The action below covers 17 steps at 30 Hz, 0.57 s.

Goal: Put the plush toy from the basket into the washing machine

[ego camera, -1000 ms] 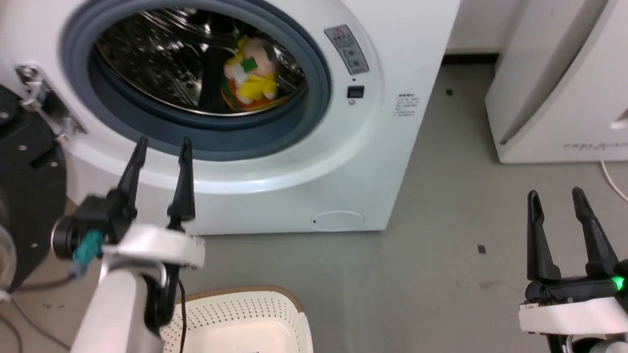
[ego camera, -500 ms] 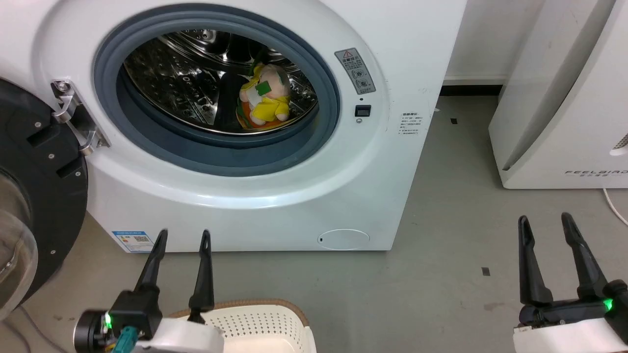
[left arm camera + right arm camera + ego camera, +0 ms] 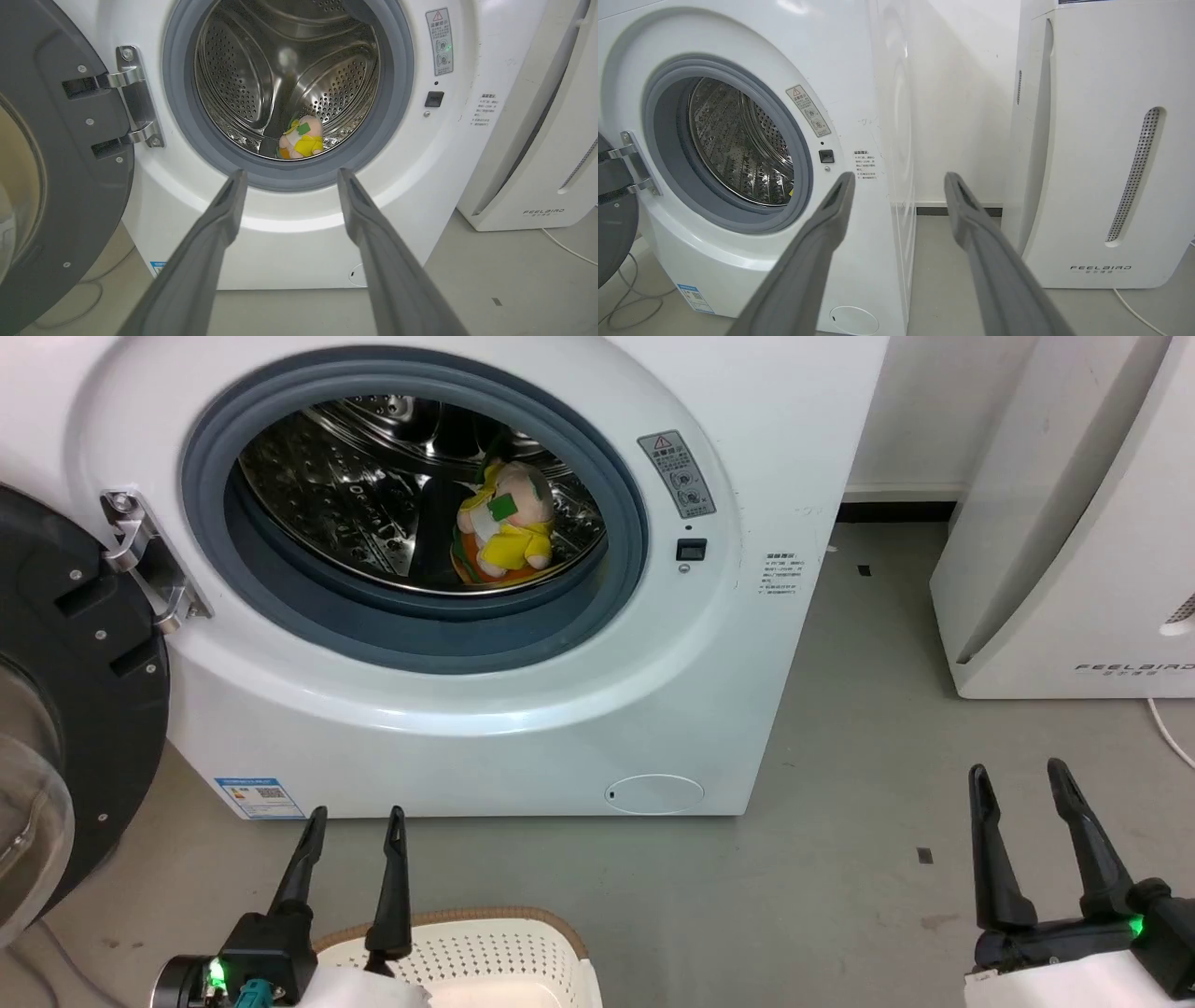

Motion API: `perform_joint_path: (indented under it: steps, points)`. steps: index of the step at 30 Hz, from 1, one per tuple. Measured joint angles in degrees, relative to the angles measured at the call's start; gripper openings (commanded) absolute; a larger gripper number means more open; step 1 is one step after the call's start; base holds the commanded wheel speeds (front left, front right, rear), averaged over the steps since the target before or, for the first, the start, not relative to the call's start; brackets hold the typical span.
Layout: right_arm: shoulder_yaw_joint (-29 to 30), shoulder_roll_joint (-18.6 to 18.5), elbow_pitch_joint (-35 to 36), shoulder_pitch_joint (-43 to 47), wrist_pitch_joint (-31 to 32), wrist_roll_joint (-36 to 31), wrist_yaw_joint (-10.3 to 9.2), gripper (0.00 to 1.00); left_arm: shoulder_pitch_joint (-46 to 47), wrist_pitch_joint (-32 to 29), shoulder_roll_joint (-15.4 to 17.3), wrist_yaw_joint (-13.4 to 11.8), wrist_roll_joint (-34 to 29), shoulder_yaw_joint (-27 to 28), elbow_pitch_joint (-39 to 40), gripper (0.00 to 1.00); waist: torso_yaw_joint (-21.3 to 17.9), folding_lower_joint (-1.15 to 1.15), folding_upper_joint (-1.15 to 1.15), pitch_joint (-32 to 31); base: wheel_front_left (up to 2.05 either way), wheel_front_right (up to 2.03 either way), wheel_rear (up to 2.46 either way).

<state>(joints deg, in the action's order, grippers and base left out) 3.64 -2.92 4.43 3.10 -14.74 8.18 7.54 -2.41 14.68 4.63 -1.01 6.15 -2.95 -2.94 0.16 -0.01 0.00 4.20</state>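
1. The washing machine [image 3: 579, 728] stood on the floor [image 3: 840, 803], its porthole facing the robot.
2. Its door [image 3: 65, 691] hung swung open at the machine's left, on a hinge [image 3: 149, 569] at the porthole's left edge.
3. The plush toy [image 3: 504, 527] lay inside the drum [image 3: 336, 495], low and toward the right of the opening.
4. The basket [image 3: 485, 943] sat on the floor in front of the machine, nearest the robot.
5. The FEELBIRD appliance [image 3: 1074, 569] stood to the machine's right, a strip of floor between them.
6. The left tool [image 3: 357, 814] hung above the basket's left rim, before the machine's front.
7. The right tool [image 3: 1016, 770] hung well to the right, over the floor before the appliance.
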Motion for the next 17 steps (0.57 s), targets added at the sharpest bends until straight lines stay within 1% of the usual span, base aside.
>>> perform_joint_path:
  steps: [17]
  points:
    - [-0.3,0.0,-0.3,-0.1,1.4,-0.3,0.00,0.00,0.0,-1.4,-0.1,0.0,-0.1,0.1,0.0,0.00,0.0,0.00,0.00,-0.4,0.00,0.00,0.00]
